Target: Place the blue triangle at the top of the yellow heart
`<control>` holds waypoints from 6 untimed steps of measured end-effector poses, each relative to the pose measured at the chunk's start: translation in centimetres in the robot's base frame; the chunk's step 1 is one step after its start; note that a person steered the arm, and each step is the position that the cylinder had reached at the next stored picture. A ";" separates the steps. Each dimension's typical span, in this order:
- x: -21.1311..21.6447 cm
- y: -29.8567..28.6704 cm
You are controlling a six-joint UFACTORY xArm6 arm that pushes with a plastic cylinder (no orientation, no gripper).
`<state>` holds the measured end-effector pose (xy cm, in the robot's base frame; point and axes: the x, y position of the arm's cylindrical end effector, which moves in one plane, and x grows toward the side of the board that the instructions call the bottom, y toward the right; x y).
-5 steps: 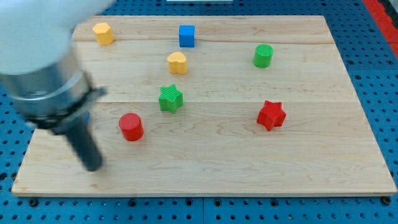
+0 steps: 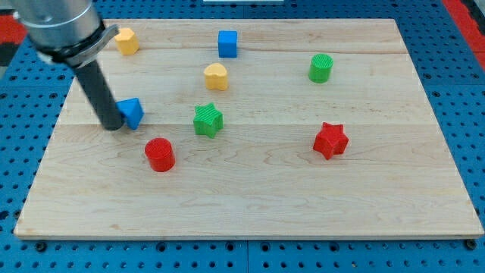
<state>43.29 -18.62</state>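
Note:
The blue triangle lies on the wooden board at the view's left. My tip stands against its left side, touching or nearly touching it. The yellow heart sits up and to the right of the triangle, near the board's upper middle. The dark rod rises from my tip toward the view's top left, where the arm's grey body hides the board's corner.
A blue cube is above the heart. A yellow block is at the top left. A green star and a red cylinder lie near the triangle. A green cylinder and a red star are on the right.
My tip has moved up the view, from near the board's lower left to the triangle's left side. The blue triangle, hidden behind the arm before, now shows.

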 end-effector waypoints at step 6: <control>-11.2 13.0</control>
